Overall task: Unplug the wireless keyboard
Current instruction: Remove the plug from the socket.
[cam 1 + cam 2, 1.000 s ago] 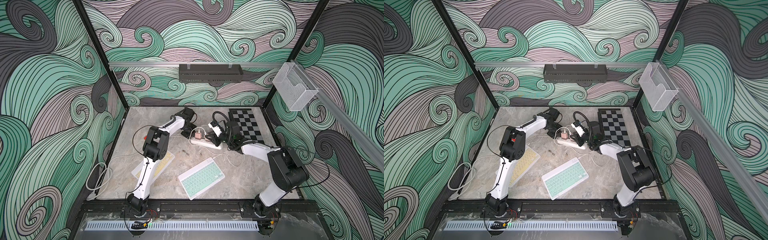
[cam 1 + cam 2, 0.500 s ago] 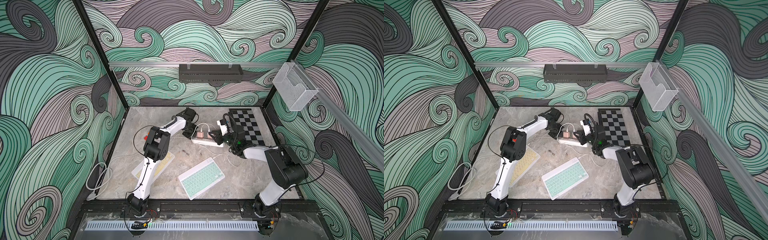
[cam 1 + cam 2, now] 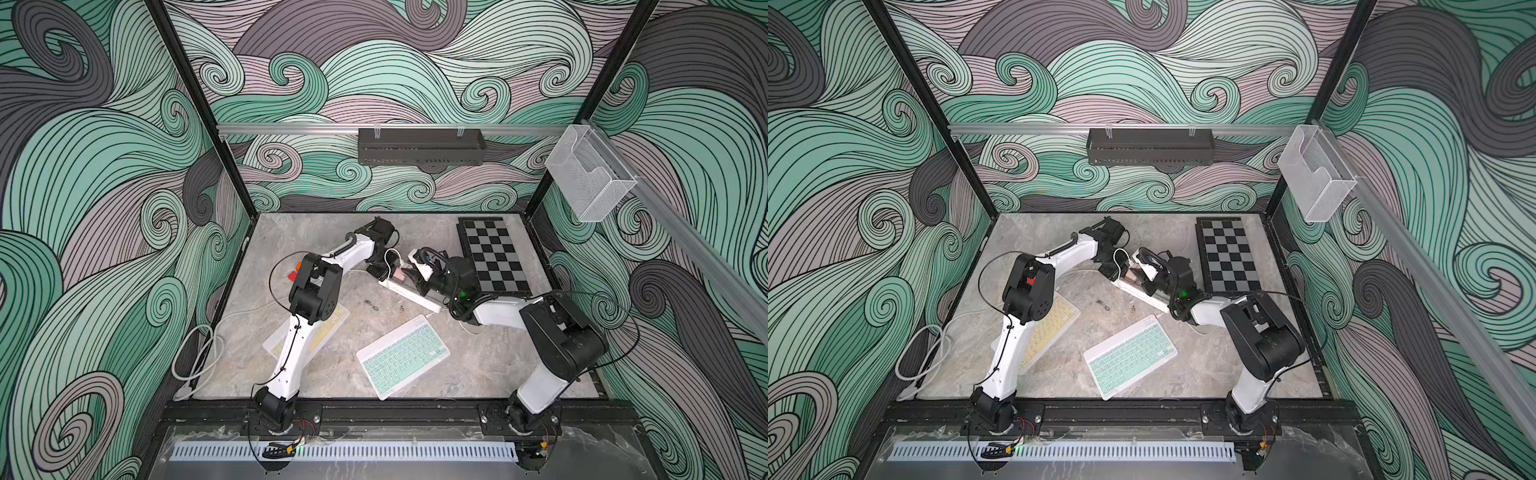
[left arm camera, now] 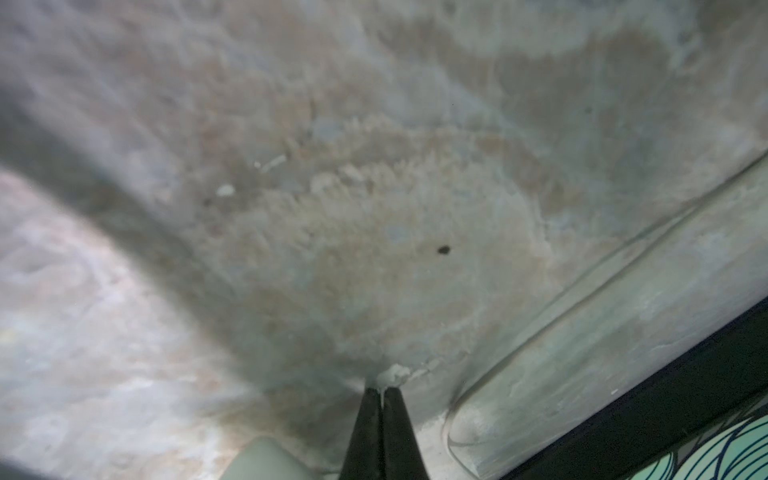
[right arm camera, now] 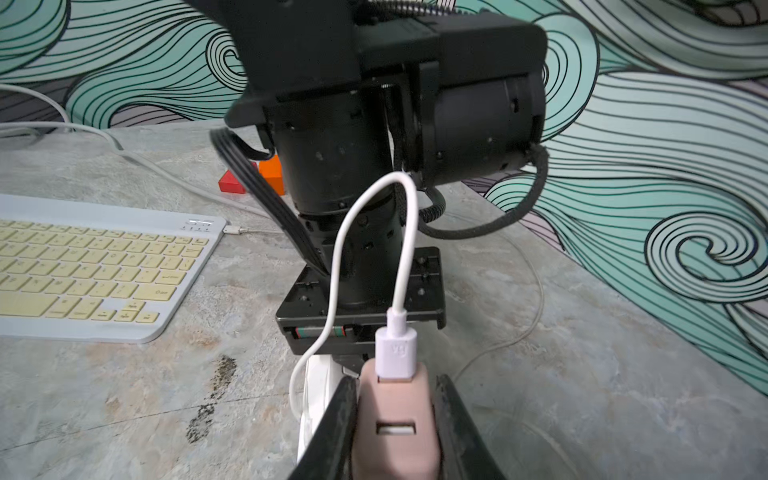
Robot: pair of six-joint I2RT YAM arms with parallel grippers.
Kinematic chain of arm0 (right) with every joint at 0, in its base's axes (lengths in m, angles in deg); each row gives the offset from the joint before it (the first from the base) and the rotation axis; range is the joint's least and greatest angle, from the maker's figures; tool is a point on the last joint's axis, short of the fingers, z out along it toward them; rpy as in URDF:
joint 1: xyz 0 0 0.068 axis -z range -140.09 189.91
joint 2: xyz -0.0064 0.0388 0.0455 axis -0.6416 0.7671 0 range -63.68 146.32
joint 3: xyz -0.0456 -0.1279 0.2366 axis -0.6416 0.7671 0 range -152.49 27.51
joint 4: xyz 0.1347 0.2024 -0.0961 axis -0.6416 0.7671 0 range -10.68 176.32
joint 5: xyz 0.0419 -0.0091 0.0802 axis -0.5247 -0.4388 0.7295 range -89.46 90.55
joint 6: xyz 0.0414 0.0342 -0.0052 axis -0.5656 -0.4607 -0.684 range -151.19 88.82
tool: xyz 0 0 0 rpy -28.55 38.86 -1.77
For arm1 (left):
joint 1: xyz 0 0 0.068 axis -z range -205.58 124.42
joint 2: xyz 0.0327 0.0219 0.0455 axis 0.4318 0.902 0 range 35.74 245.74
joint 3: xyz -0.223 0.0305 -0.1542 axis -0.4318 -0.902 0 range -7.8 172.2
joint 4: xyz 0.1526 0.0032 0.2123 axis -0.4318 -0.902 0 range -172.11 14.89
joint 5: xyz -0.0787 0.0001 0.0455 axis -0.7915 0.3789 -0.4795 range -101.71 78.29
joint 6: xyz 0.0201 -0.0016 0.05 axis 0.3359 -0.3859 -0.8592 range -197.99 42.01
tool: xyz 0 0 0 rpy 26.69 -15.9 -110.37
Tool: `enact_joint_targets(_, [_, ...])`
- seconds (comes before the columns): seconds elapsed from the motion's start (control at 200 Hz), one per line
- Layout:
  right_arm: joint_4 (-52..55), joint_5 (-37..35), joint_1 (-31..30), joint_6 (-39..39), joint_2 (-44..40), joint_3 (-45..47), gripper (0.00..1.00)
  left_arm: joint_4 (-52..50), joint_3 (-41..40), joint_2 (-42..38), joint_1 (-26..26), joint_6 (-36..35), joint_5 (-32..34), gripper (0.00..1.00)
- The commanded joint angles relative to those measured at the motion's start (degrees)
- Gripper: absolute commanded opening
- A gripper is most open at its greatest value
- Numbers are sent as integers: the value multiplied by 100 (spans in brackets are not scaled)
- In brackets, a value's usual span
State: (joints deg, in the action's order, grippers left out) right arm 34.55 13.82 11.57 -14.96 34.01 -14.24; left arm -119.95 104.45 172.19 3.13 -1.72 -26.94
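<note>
1. Right gripper (image 5: 395, 390): partly closed, its two jaws clamped against the opposite sides of the pink USB charger (image 5: 392, 415), which stands in the white power strip (image 3: 409, 293).
2. Left gripper (image 4: 381, 399): fully closed and holding nothing. Its tips bear down at the end of the power strip, apparently to brace it.
3. White USB plug (image 5: 397, 353): seated in the charger's upper port, and the second port below it is vacant. The white cable (image 5: 345, 232) loops up and then drops beside the strip.
4. Yellow keyboard (image 5: 95, 266): lies flat on the table (image 3: 478, 374) under the left arm, with a small connector in its edge. The mint-green keyboard (image 3: 402, 355) lies near the front centre, well apart from the strip. Which keyboard the looped cable feeds cannot be traced.
5. Handling, judged: the charger is light, rigid and smooth-sided, so a grip on its flat sides suits a straight upward pull. The cable is limp and gives no purchase. The plug's moulded body is the firmer hold. The strip is light and will probably lift unless it is pinned.
</note>
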Motion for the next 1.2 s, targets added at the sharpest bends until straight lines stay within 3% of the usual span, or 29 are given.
enact_joint_targets(0.0, [-106, -458, 3, 422, -40, -57, 0, -227, 166, 162, 73, 130, -86, 0])
enact_joint_targets(0.13, [669, -558, 154, -362, -416, -252, 0, -100, 134, 163, 64, 172, -241, 0])
enact_joint_targets(0.245, [1322, -617, 290, -1692, -839, -274, 0, 226, 58, 61, 72, 189, -309, 0])
enact_joint_targets(0.31, [2000, 206, 364, -2224, -1060, -387, 0, 295, 141, -21, 65, 58, -244, 0])
enact_joint_targets(0.375, [1747, 995, 283, -2262, -1351, -131, 0, 306, 289, -60, 26, -101, -249, 0])
enact_joint_targets(0.43, [1719, 1254, 114, -1870, -1702, 47, 0, 249, 474, -38, -14, -285, -289, 0])
enact_joint_targets(0.59, [3326, 1148, 2, -25, -2171, -82, 0, 184, 693, -154, -99, -785, -341, 0])
enact_joint_targets(0.735, [3840, 874, -2, 680, -2413, -332, 0, 271, 688, -585, -200, -1509, -281, 0])
enact_joint_targets(0.816, [3965, 831, -35, 1381, -2548, -432, 0, 171, 666, -936, -311, -1978, -218, 7])
enact_joint_targets(1.016, [4231, 277, -31, 3158, -2612, -900, 0, 88, 65, -2124, -547, -3191, -288, 19])
enact_joint_targets(1.126, [4215, 422, -14, 3739, -2591, -1059, 0, 158, -566, -2812, -547, -3758, -481, 25])
enact_joint_targets(1.196, [4304, 689, -16, 3956, -2569, -1210, 0, 509, -1054, -3288, -542, -4406, -976, 26])
